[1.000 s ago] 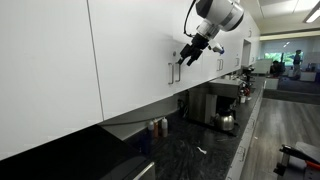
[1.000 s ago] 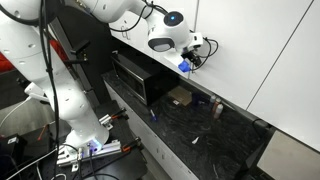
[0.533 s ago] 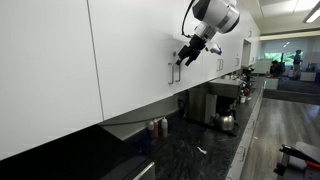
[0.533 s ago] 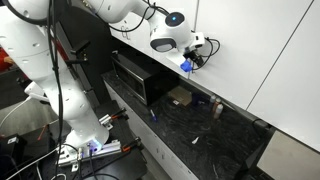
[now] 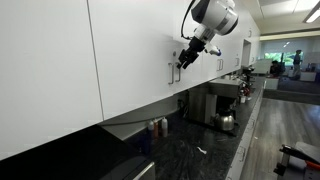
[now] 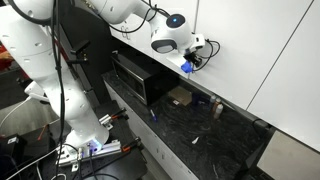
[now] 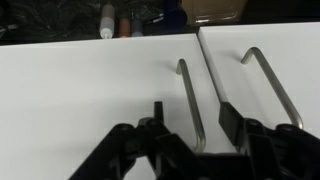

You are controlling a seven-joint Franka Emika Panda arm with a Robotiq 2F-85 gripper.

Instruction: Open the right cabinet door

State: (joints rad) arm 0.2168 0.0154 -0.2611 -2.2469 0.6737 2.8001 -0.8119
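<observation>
The right cabinet door [image 7: 90, 95] is glossy white with a slim silver bar handle [image 7: 190, 100] beside the seam. The wrist view looks upside down, with the counter items at its top. My gripper [image 7: 192, 122] is partly open. Its two black fingers stand on either side of this handle's end closing on it. In an exterior view the gripper [image 5: 186, 60] sits at the paired handles [image 5: 179, 70] on the right cabinet door [image 5: 203, 72]. It also shows in an exterior view [image 6: 194, 55], against the white cabinet front.
The neighbouring door's silver handle [image 7: 268, 85] is just across the seam. Below the cabinets a dark counter [image 5: 190, 150] holds a coffee machine [image 5: 205, 105], a kettle [image 5: 227, 122] and small bottles [image 5: 156, 126]. A black appliance [image 6: 140, 78] stands under the cabinets.
The gripper has edged slightly closer to the handles. The doors have not moved.
</observation>
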